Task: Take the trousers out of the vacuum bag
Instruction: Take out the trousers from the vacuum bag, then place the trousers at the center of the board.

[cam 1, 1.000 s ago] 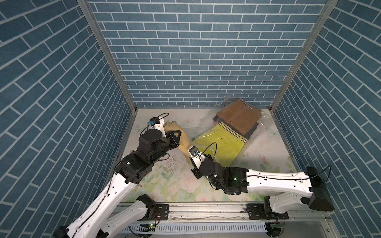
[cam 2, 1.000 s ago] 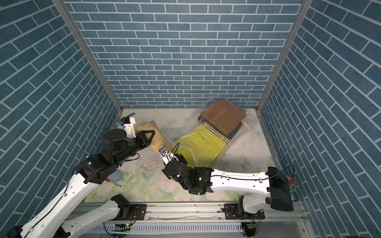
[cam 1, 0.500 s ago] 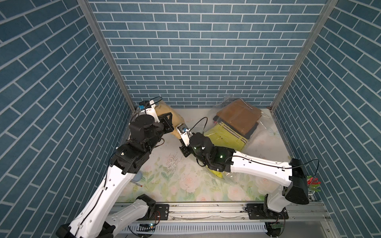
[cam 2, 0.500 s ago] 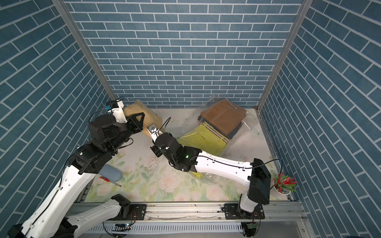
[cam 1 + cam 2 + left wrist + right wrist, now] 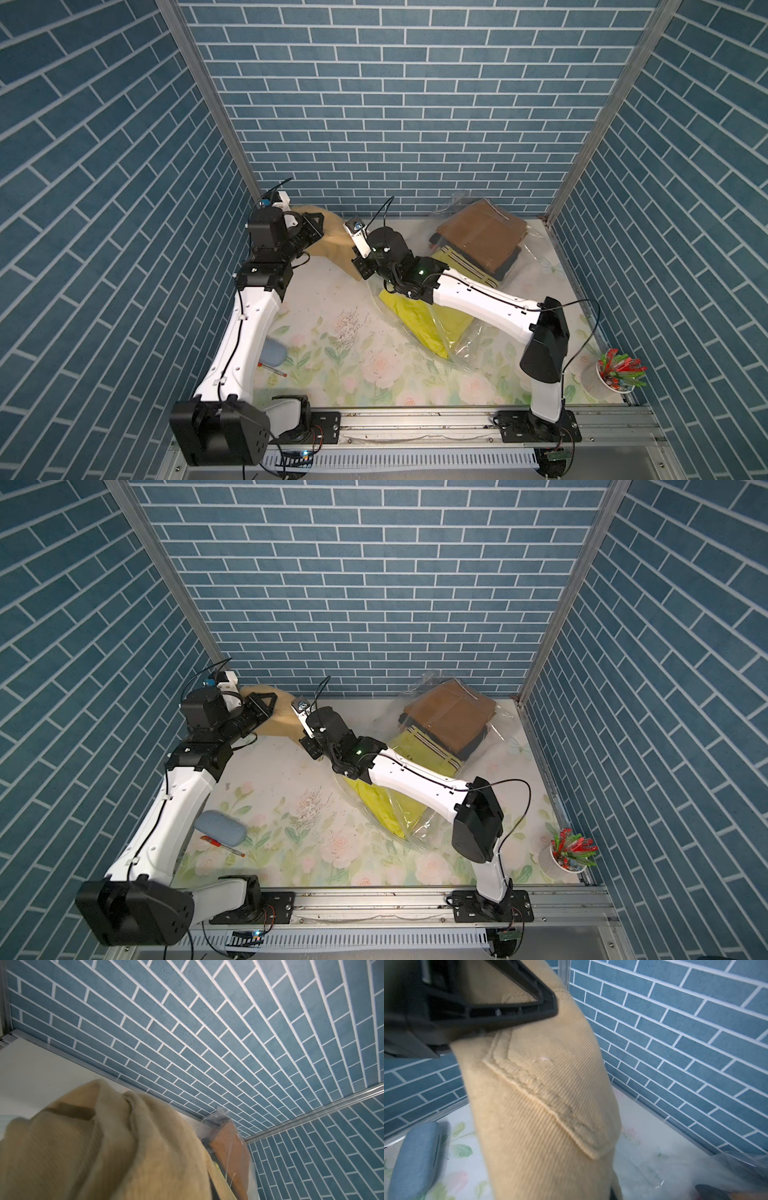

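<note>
Lit brightly and evenly from overhead in both top views; sharp throughout, with only faint, soft shadows under both arms. Bowed wall lines toward the frame edges. White glare on creases of the vacuum bag [image 5: 471, 336] behind the right gripper [image 5: 360, 272]. Softer from the wrists: khaki trousers [image 5: 104, 1157] out of focus close to the left gripper [image 5: 318, 222], ribbing clearer nearer the right gripper; grey-blue case [image 5: 415, 1157] beyond smeared, far bricks crisp.

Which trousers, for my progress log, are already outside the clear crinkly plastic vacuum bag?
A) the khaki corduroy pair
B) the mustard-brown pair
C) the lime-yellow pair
A: the khaki corduroy trousers hang from the left gripper, outside the vacuum bag.
</note>
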You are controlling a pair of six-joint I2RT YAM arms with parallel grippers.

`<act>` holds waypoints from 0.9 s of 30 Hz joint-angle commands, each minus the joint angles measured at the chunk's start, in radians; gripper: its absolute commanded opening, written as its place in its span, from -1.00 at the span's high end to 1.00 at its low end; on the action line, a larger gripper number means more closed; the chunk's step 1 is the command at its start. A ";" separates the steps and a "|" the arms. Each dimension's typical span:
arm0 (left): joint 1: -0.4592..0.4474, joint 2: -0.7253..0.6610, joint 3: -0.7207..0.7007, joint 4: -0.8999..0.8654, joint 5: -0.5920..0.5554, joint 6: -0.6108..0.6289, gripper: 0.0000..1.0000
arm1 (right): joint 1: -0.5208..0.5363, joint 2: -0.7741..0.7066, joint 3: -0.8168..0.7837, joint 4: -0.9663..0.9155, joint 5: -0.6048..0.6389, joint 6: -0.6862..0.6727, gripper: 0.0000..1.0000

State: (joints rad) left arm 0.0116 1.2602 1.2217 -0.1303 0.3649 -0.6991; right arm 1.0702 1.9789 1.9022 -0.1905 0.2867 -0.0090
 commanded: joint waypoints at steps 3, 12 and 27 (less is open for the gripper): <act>0.034 0.093 0.061 0.205 0.115 -0.025 1.00 | -0.040 0.121 0.228 -0.030 -0.012 -0.055 1.00; 0.063 0.184 0.025 0.299 0.107 -0.025 1.00 | -0.117 0.316 0.494 -0.074 -0.046 -0.056 1.00; 0.097 0.139 -0.405 0.577 0.085 -0.053 1.00 | -0.130 0.256 0.168 0.055 -0.265 0.021 1.00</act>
State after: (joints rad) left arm 0.0956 1.4220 0.8383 0.3153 0.4301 -0.7563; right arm 0.9466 2.3039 2.1139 -0.2577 0.0563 -0.0433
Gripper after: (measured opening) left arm 0.151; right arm 0.162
